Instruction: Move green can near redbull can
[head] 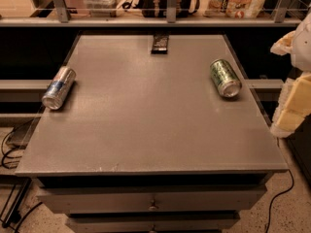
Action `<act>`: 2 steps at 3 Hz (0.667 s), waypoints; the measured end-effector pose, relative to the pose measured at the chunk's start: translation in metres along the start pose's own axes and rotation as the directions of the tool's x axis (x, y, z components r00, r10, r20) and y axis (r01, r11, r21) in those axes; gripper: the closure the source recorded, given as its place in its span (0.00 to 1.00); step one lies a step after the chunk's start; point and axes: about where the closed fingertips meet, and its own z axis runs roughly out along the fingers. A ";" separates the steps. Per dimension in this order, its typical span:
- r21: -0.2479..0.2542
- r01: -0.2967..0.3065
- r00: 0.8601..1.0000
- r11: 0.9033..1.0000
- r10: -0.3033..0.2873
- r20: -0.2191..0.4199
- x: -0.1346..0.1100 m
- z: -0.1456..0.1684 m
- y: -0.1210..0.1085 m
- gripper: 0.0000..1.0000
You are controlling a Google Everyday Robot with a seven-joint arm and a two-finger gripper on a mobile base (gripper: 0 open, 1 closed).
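Note:
The green can (225,77) lies on its side on the right part of the grey table top (146,135), its silver end facing the front. The redbull can (59,87), slim and silver with blue panels, lies on its side at the table's left edge. The two cans are far apart, across the width of the table. My gripper (294,98) shows as a pale cream shape at the right edge of the view, off the table's right side and to the right of the green can, touching neither can.
A small dark flat object (160,43) lies at the table's back edge. A shelf with bags and boxes (238,1) runs behind. Drawers (153,205) sit under the top. Cables (12,144) lie on the floor to the left and right.

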 end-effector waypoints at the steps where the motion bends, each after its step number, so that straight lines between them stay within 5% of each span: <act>1: 0.015 0.000 1.000 1.000 0.000 0.009 -0.003 0.001 -0.004 0.00; 2: 0.013 -0.012 0.999 1.000 0.012 0.032 -0.009 0.016 -0.020 0.00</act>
